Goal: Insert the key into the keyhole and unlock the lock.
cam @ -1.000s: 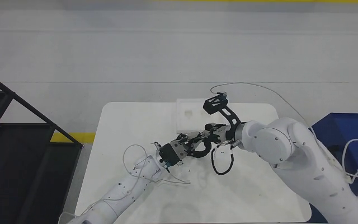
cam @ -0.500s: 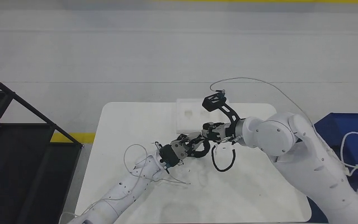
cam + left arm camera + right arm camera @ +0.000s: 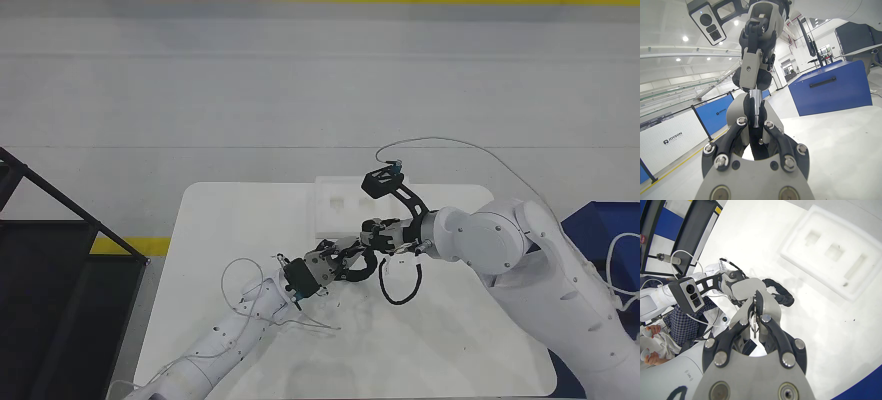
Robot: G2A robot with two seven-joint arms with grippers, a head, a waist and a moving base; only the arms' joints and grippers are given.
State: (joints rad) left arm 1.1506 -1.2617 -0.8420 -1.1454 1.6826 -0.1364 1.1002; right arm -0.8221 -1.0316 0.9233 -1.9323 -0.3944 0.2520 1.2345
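My left gripper [image 3: 334, 264] is shut on the lock, a chrome cylinder [image 3: 754, 97] with a black cable loop [image 3: 399, 289] hanging from it. It holds the lock above the middle of the white table [image 3: 230, 230]. My right gripper [image 3: 362, 250] meets it tip to tip and is shut on the key with its metal ring [image 3: 754, 321]. In the left wrist view the right gripper's fingertips [image 3: 747, 87] sit right at the end of the chrome cylinder. The key's blade and the keyhole are hidden between the two grippers. The black cable [image 3: 780, 293] curves off beside the left gripper [image 3: 745, 289].
A white foam tray [image 3: 338, 205] with several recesses lies at the table's far edge behind the grippers. A black rack [image 3: 50, 270] stands left of the table and a blue box [image 3: 605, 232] to its right.
Both grippers have stayed pressed together and shifted slightly toward the far side. The black cable loop has swung a little.
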